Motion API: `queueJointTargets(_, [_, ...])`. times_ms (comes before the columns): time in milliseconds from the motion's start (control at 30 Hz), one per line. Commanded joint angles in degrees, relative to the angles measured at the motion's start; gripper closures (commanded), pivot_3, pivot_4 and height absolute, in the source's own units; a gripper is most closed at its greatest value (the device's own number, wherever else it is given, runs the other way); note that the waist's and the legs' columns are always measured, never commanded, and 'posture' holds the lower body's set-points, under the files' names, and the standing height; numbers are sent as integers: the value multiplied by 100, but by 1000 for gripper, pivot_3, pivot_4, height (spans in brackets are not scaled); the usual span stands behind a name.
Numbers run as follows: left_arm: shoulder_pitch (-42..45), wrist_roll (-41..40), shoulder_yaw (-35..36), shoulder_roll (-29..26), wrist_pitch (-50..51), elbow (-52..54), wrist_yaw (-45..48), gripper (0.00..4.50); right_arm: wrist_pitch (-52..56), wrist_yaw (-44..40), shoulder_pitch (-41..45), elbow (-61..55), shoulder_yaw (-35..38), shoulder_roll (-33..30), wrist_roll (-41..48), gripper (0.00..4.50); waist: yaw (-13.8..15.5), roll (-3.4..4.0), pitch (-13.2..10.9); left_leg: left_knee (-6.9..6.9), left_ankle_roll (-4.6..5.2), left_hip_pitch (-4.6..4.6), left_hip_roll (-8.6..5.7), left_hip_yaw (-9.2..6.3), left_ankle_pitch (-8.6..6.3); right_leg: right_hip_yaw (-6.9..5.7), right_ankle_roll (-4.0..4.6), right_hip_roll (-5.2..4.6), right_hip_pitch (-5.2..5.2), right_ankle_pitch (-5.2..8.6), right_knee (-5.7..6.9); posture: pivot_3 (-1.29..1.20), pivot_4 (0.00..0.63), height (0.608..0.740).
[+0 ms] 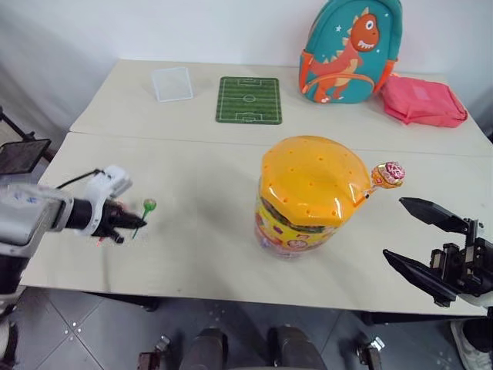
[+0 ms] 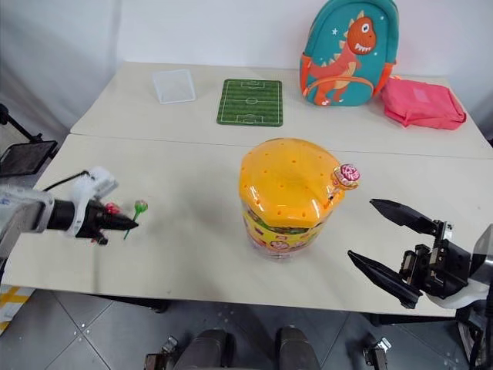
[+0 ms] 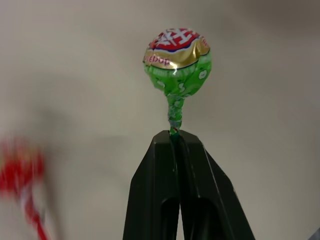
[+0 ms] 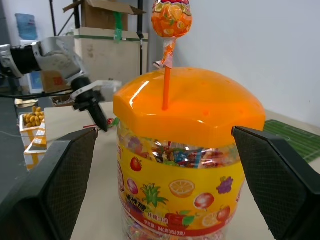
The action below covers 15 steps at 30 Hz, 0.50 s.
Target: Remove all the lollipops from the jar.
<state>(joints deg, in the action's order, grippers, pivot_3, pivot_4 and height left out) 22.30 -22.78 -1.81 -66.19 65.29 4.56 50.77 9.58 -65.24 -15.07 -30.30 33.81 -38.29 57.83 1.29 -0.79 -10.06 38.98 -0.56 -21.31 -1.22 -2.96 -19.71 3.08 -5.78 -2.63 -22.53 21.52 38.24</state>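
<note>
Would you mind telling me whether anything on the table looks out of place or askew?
Nothing looks spilled or damaged. The jar stands upright with one orange lollipop planted in a hole of its lid, leaning outward. A red lollipop lies loose on the table beside the left hand.

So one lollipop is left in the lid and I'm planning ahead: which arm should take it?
Right: its open pincer faces the orange lollipop; the left pincer already holds the green lollipop.

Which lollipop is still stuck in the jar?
The orange lollipop, standing in the jar's lid. The green one is held in the left gripper.
</note>
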Motion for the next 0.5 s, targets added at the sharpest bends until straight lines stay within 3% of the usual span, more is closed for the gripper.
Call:
queueJointTargets(33, [-497,201,660,126,-259,164,-492,4447,63,-83,107,51,34,-96,41,0,10,1,1,-1,2,2,0,1,-1,0,0,0,1,0,0,0,150,740])
queueJointTargets(100, [-625,-3,772,236,-245,322,-389,4447,102,-92,148,62,-8,-90,28,0,16,3,2,-1,3,3,1,-1,-2,-2,0,1,5,0,0,0,150,740])
queueJointTargets(133, [-690,-82,763,238,-214,398,-304,4242,124,-76,165,61,-33,-88,18,0,7,3,2,-1,4,3,1,-1,-1,-2,0,1,5,0,0,0,150,740])
queueJointTargets(333, [-739,167,845,389,-819,1,-425,2686,479,1,180,106,11,-278,125,0,7,15,8,-2,6,3,0,2,-3,-1,0,0,4,0,0,0,150,740])
queueJointTargets(467, [-750,-115,1249,546,-1411,-216,-15,1483,646,39,110,80,79,-333,147,0,3,15,7,-2,6,5,0,2,-3,-2,0,1,4,0,0,0,150,740])
queueJointTargets(500, [-861,-576,1659,691,-1778,-152,631,1295,859,124,28,52,94,-442,197,0,1,15,7,-2,6,2,1,2,-3,-2,0,1,3,0,-1,0,150,740])
